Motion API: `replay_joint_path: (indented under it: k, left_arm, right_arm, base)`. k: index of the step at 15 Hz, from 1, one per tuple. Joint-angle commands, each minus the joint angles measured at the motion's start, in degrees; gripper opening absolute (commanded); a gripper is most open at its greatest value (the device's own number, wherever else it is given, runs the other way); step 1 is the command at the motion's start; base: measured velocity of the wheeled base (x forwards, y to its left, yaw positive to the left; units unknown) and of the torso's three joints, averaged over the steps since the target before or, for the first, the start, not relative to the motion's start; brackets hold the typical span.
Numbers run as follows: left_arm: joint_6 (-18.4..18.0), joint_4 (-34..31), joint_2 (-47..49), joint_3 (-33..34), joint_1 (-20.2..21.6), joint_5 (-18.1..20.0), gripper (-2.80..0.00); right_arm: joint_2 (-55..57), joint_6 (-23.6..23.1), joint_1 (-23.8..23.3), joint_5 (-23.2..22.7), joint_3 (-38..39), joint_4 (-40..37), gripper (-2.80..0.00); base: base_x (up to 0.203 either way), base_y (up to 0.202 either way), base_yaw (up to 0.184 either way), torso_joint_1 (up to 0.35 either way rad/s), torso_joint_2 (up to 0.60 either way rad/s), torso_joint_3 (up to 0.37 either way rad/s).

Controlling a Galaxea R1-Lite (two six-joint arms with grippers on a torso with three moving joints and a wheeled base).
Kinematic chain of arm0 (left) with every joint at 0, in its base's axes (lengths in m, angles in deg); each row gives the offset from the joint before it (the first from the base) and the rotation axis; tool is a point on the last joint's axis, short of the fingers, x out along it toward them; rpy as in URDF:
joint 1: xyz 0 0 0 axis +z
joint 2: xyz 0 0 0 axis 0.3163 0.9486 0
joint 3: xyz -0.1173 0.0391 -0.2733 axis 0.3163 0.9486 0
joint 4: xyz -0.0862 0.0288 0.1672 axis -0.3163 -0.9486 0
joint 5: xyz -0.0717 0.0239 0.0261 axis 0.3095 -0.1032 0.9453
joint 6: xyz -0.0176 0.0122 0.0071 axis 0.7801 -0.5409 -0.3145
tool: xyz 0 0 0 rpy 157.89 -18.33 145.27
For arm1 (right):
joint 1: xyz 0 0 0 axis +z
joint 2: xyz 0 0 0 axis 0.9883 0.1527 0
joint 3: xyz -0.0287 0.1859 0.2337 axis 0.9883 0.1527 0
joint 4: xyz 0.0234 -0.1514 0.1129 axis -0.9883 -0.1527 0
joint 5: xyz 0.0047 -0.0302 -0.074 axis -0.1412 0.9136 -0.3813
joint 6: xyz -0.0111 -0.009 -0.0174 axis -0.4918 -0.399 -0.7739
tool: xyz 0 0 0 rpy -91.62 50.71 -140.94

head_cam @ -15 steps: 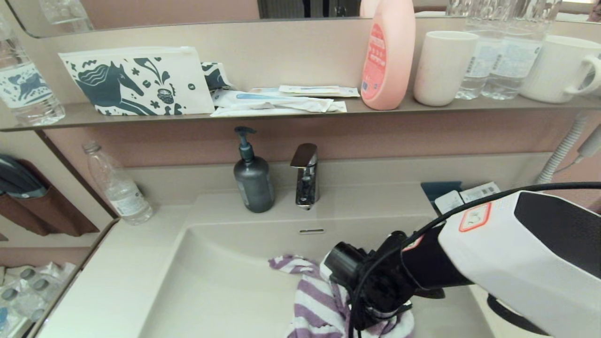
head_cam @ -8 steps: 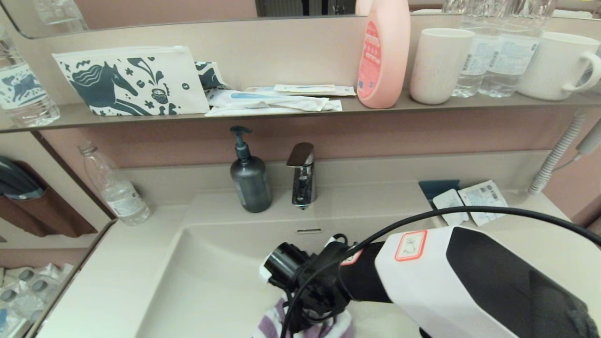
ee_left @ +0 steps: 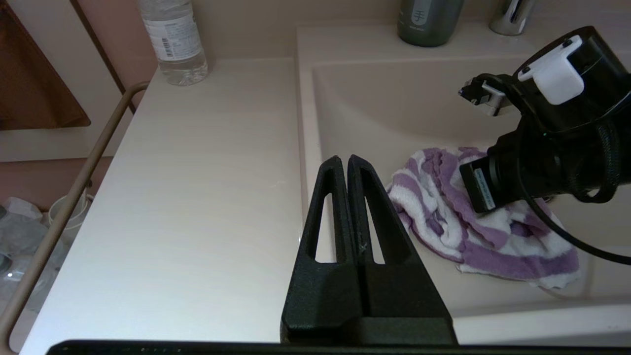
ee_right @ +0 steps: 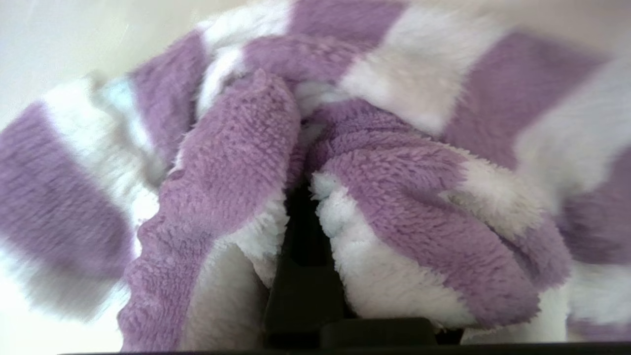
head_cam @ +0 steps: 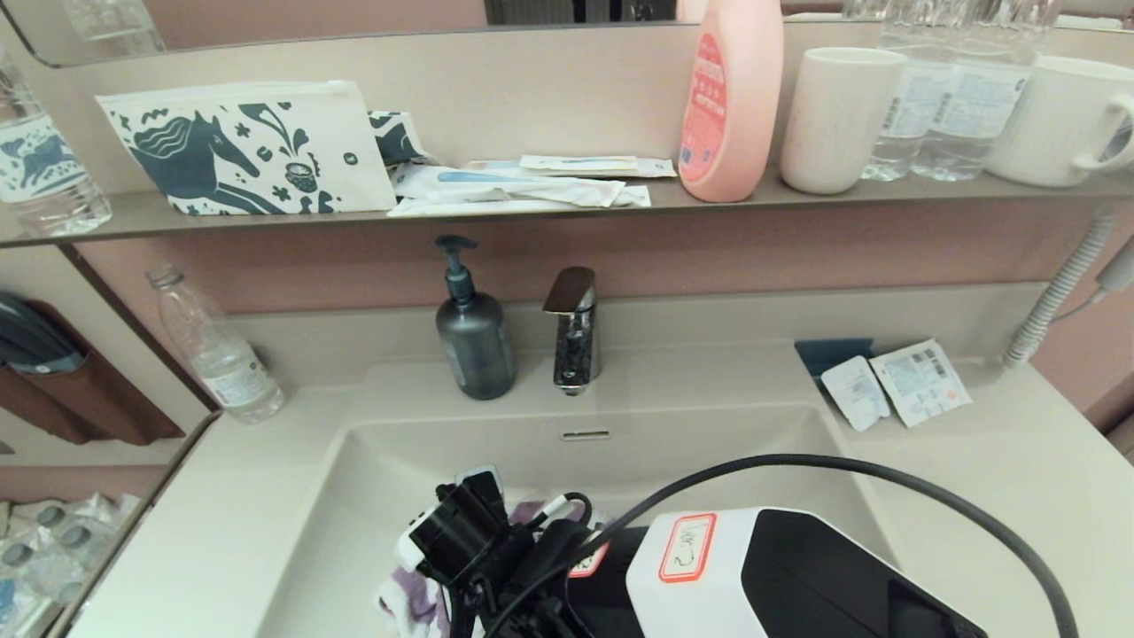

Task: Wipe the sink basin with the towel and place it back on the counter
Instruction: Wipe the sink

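The right hand (ee_right: pixel 300 246) is buried in the towel (ee_left: pixel 473 222), its fingers clamped on a bunched fold of purple-and-white terry that swells around them in the right wrist view. The towel lies crumpled on the floor of the sink basin (head_cam: pixel 372 496), toward the basin's left side, pressed beneath the right arm that reaches in from the near edge. Just beside the basin's left rim, the left hand (ee_left: pixel 347 162) hovers over the pale surface (ee_left: pixel 197 197), its two black fingers (ee_left: pixel 330 197) pressed together and holding nothing. Farther back, a clear water bottle (head_cam: pixel 217 350) stands at the surface's left rear corner, a dark soap pump bottle (head_cam: pixel 474 337) and a chrome tap (head_cam: pixel 574 332) rise behind the basin, and small sachets (head_cam: pixel 895 390) lie on the surface to the right. Above them, a shelf (head_cam: pixel 567 208) carries a horse-print pouch (head_cam: pixel 244 151), a pink bottle (head_cam: pixel 728 97) and white cups (head_cam: pixel 833 120).
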Motion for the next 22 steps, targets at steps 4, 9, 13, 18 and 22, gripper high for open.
replay_joint_path:
  k: [4,9,13,18,22]
  left_arm:
    - [-0.02,-0.01,0.07,0.0,-0.06,-0.01,-2.8]
    - [-0.02,-0.01,0.07,0.0,-0.06,-0.01,-2.8]
    - [-0.02,-0.01,0.07,0.0,-0.06,-0.01,-2.8]
    - [-0.02,-0.01,0.07,0.0,-0.06,-0.01,-2.8]
    - [-0.02,-0.01,0.07,0.0,-0.06,-0.01,-2.8]
  right_arm:
    - [0.0,-0.17,0.08,9.02,2.21,9.46,-2.8]
    - [-2.1,-6.92,0.22,10.94,3.58,20.26,-2.8]
    - [-1.97,-15.9,0.17,10.92,3.47,28.16,-2.8]
    - [0.12,-28.0,0.25,10.34,2.76,39.71,-2.8]
    - [1.51,-31.32,-0.55,10.88,2.46,41.01,-2.8]
  base:
    - [0.0,0.0,0.0,0.0,0.0,0.0]
    - [0.0,0.0,0.0,0.0,0.0,0.0]
    - [0.0,0.0,0.0,0.0,0.0,0.0]
    - [0.0,0.0,0.0,0.0,0.0,0.0]
    - [0.0,0.0,0.0,0.0,0.0,0.0]
